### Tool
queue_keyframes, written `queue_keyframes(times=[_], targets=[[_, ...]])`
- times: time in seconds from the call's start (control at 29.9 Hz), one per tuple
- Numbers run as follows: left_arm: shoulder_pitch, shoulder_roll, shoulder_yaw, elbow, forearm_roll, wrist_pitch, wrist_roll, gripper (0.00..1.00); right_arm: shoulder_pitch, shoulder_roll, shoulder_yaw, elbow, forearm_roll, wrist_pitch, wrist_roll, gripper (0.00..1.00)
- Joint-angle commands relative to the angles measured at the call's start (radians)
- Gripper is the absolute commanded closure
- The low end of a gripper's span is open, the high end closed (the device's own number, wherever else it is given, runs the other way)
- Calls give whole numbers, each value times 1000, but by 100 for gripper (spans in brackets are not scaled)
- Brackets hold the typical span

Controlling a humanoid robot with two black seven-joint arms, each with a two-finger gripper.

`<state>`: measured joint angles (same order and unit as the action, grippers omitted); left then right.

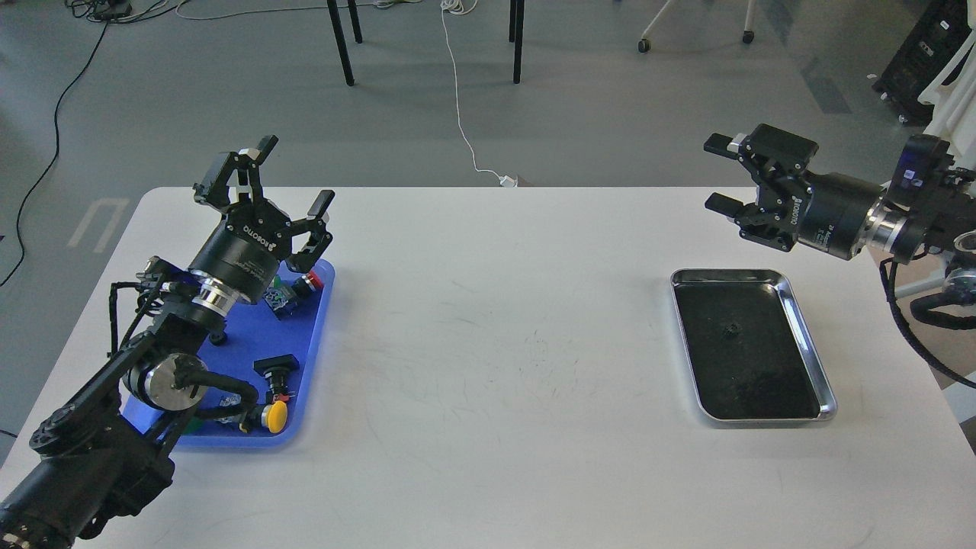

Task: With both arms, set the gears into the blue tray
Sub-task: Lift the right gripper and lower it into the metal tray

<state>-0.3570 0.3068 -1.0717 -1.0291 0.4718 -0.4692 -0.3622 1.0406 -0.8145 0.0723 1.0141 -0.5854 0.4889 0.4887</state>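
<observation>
Gear [732,330] (silver tray) below right gripper [723,174], apart

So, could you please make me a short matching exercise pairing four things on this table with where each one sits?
Things:
1. gear
2. yellow-capped push-button
3. left gripper
4. right gripper

Places:
A. near end of the blue tray
B. open, above the far end of the blue tray
C. on the black floor of the silver tray
D. open, in the air beyond the silver tray's far right corner

Pairs: 1-C, 2-A, 3-B, 4-D
</observation>
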Motion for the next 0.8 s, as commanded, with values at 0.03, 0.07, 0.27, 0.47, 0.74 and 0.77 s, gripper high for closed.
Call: queue_keyframes(times=[0.03,0.07,0.27,0.47,0.74,0.77], targets=[[0,0,-1,-2,1,1,0,2,100,-37,-83,4,-316,0,0,1],[0,2,-1,-2,1,1,0,2,123,-41,-106,4,-382,0,0,1],[0,5,-1,-2,1,-6,0,2,297,-51,-331,0,-765,0,0,1],[1,5,-2,-8,2,-8,-1,2,372,44,-534,-25,-835,0,0,1],[4,11,-5,-9,2,-6,-3,2,357,202,-681,-126,-833,-50,0,5],[4,11,-5,-9,2,-6,-3,2,352,218,-692,-140,-832,-64,0,6]])
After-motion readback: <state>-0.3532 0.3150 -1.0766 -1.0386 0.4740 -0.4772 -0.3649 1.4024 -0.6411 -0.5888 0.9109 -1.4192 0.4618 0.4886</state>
